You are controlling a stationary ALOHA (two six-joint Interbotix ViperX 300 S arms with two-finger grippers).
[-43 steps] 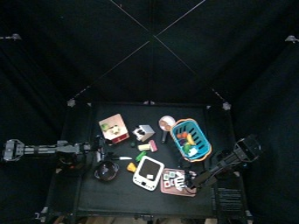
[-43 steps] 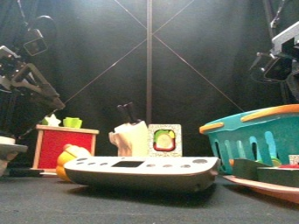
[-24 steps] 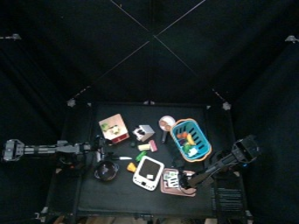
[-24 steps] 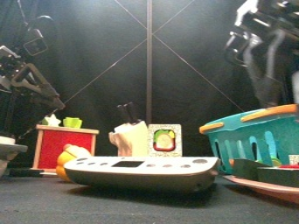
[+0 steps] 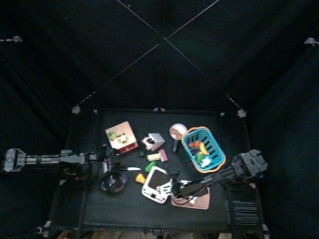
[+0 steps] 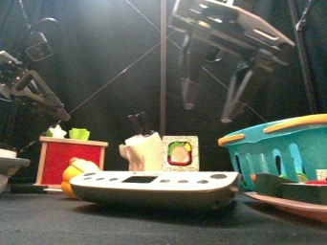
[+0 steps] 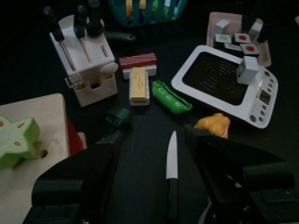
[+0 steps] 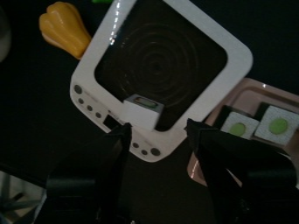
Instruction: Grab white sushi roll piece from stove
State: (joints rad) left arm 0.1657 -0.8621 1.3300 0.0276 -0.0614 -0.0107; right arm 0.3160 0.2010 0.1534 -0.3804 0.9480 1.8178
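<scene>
- The white sushi roll piece (image 8: 142, 107) still sits on the stove (image 8: 163, 74), at the edge of its dark burner area beside the row of small dots; nothing grips it, so the grab itself is left to do.
- The right gripper (image 8: 152, 138) hangs over the stove with its jaws spread, one on each side of the piece in the right wrist view; whether a fingertip already touches it cannot be told. I judge the reach nearly done, with closing and lifting left.
- The left gripper (image 7: 149, 166) rests near the bench's left edge, jaws apart and holding nothing, above a knife (image 7: 170, 157).
- The stove lies near the bench's front edge, toward the middle; a pink tray (image 8: 268, 105) of small sushi pieces sits just beside it, toward the front right corner.
- The bench is black and crowded: a teal basket (image 5: 202, 149) toward the right edge, a white knife block (image 7: 84, 54), a yellow toy (image 8: 65, 31).
- Black curtains close the pen at the back, left and right.
</scene>
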